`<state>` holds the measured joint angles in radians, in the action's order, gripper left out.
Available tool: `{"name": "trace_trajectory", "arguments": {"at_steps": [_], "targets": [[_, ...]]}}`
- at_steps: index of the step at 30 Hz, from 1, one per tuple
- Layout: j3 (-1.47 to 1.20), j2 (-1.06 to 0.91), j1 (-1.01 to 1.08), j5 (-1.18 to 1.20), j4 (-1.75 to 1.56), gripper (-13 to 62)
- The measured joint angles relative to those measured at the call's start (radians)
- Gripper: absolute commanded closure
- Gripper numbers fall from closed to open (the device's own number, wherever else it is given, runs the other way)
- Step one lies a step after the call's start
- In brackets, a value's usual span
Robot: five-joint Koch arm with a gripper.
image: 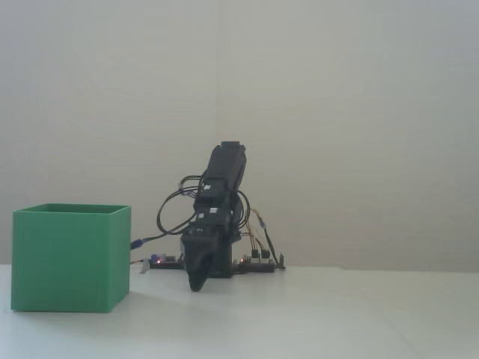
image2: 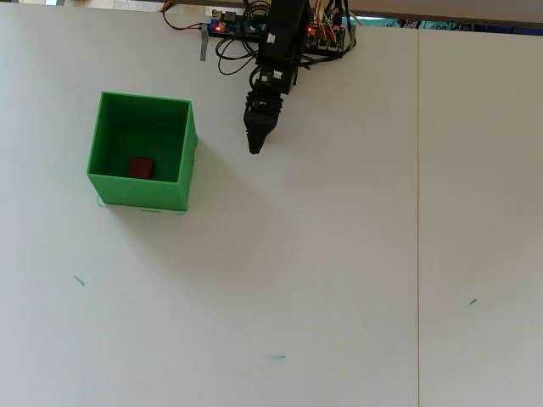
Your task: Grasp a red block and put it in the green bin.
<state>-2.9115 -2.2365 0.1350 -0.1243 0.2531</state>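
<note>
**With the block in the bin, little is left to spoil**

Since the red block [image2: 141, 167] already lies on the floor of the green bin [image2: 185, 153], toward the near-left part of its interior in the overhead view, the task looks done, and the remaining risks seem small. One is the arm itself: the gripper [image2: 254, 146] points down at the table [image2: 339, 254] just to the right of the bin in the overhead view, and a careless sweep toward the bin could clip its thin wall and shove or tip the light box, spilling the block. Another is the loose cabling [image: 168, 209] looping beside the arm toward the bin; it could snag during a turn. The fixed view cannot confirm the block at all, because the bin's wall [image: 67, 258] hides the inside.

As for the gripper, its jaws appear drawn together into a single dark point in both views, and nothing is held between them. The tip hangs low over the table, near the bin but apart from it; whether it touches the tabletop cannot be told.
</note>
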Motion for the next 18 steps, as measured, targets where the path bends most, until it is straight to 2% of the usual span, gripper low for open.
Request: {"name": "trace_trajectory", "arguments": {"at_steps": [18], "targets": [[-0.13,0.0,-0.222,0.029,-0.126,12.3]]}}
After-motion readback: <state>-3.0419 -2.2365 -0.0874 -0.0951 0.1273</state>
